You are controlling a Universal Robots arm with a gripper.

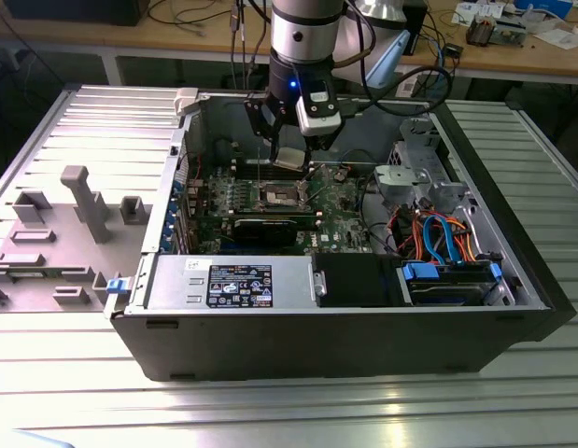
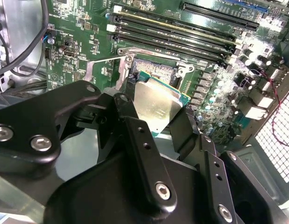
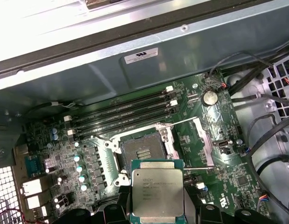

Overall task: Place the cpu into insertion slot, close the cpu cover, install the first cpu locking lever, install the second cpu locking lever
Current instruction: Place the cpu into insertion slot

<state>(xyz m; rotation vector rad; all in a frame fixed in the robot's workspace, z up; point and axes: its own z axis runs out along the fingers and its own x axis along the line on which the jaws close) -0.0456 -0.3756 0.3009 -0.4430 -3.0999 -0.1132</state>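
My gripper (image 1: 289,154) hangs inside the open computer case, shut on the cpu (image 3: 157,189), a flat square chip with a silvery top. In the second wrist view the black fingers (image 2: 135,126) clamp the cpu (image 2: 158,105) by two opposite edges, and it is tilted. It hovers a little above and just beside the insertion slot (image 3: 142,149), whose dark square centre lies bare on the green motherboard (image 1: 340,201). The cpu cover (image 3: 205,147) is swung open to one side of the slot. A thin wire locking lever (image 3: 181,122) stands unlatched along it.
Long memory slots (image 3: 121,112) run beside the socket. A memory module and the power supply (image 1: 232,283) sit nearer the case front. The grey drive cage (image 1: 410,177) and coloured cables (image 1: 443,238) fill the exterior view's right. The case walls (image 1: 190,140) surround the board.
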